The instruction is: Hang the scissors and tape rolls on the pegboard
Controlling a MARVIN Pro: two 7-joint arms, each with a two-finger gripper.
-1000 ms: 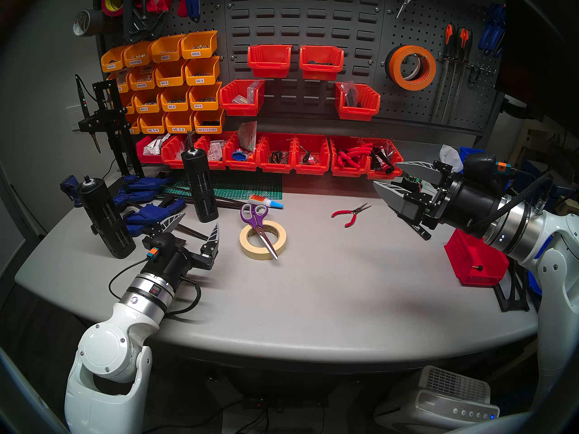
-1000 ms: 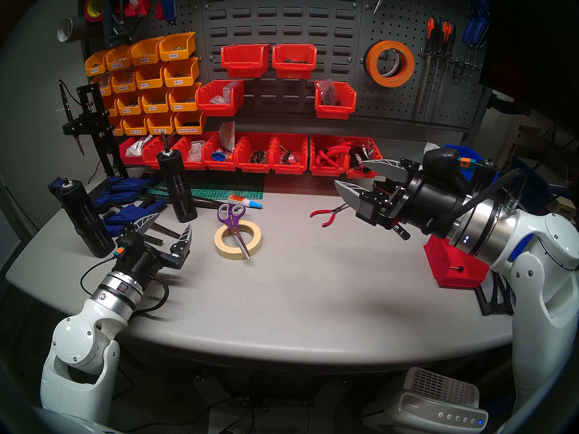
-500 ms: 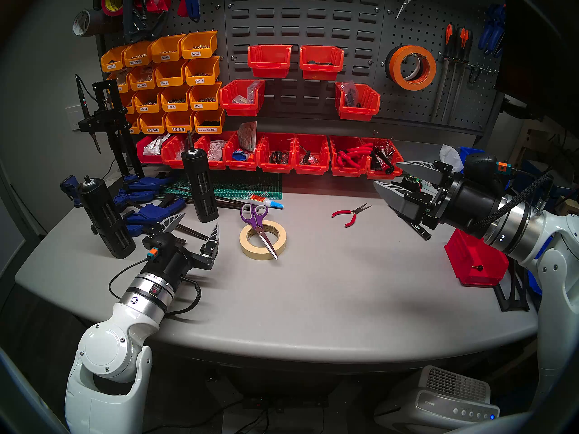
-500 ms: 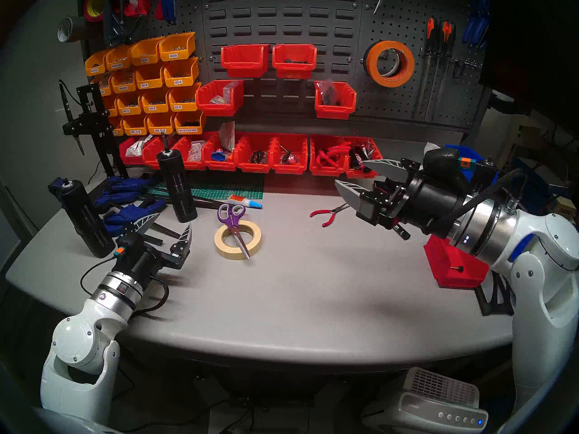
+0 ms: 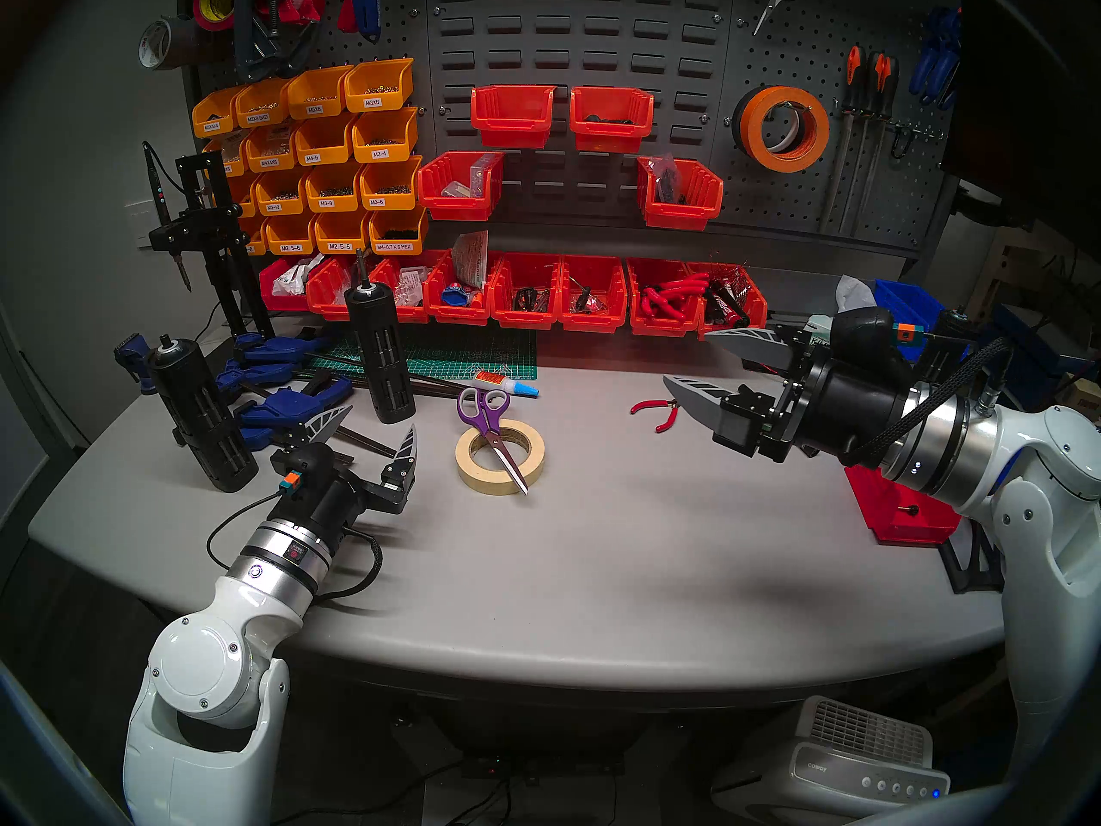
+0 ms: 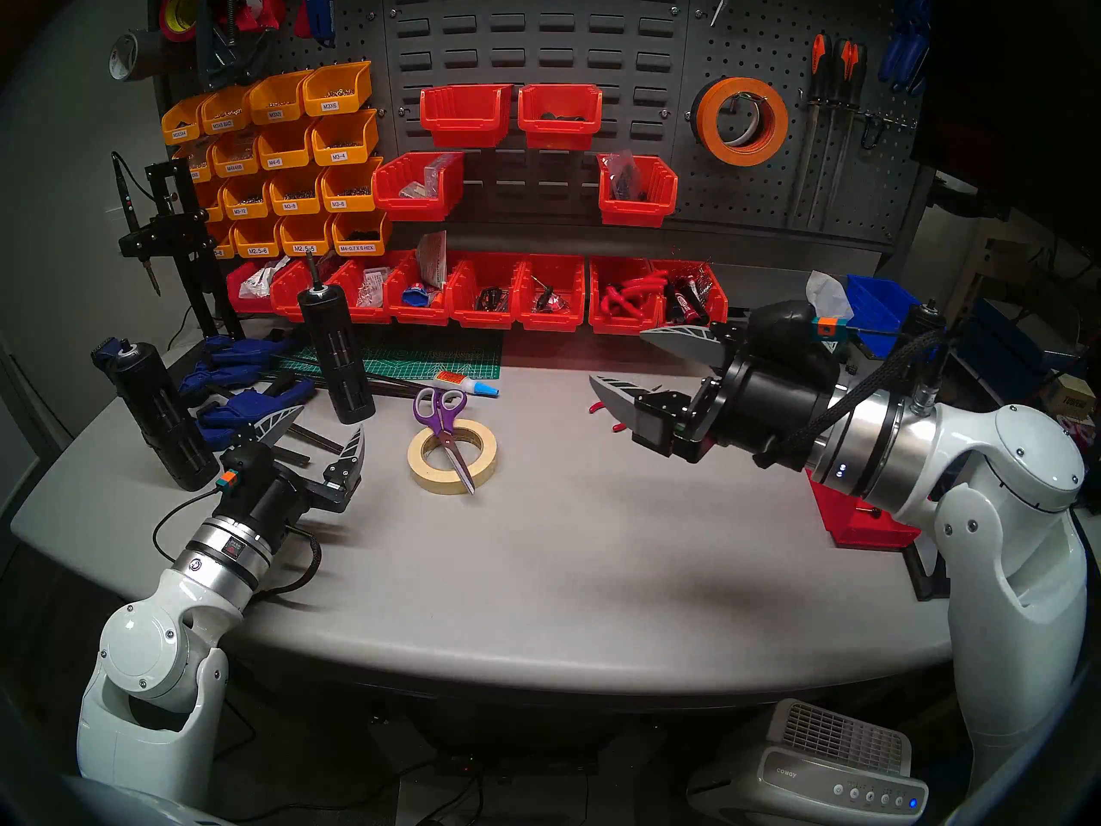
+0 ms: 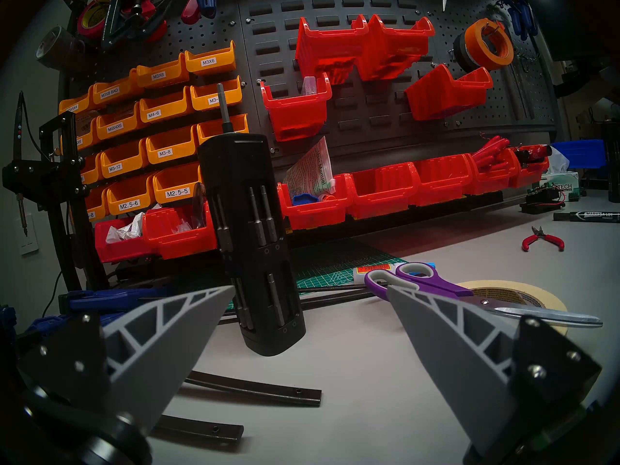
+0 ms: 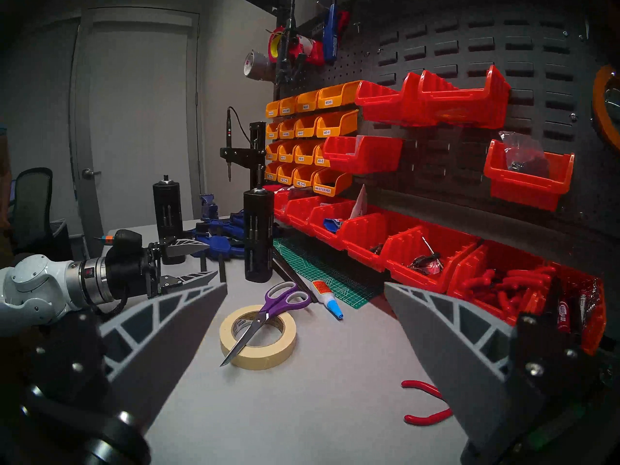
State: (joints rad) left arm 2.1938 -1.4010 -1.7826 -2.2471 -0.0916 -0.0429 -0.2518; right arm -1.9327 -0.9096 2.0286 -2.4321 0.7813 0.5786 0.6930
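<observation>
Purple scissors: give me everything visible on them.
The purple-handled scissors with grey-lined loops and silver blades lie shut across the beige masking tape roll on the grey table. The handles point toward the bins, and the blade tip overhangs the roll's near edge. Neither claw touches them.

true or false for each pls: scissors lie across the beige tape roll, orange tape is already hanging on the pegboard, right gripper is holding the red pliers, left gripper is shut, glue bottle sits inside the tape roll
1. The scissors lie across the beige tape roll. True.
2. The orange tape roll already hangs on the pegboard. True.
3. The right gripper holds the red pliers. False: its jaws are open and empty, above the table, on which the pliers lie.
4. The left gripper is shut. False: its fingers stand wide apart with nothing between them.
5. The glue bottle sits inside the tape roll. False: it lies on the table behind the scissors' handles, outside the roll.
</observation>
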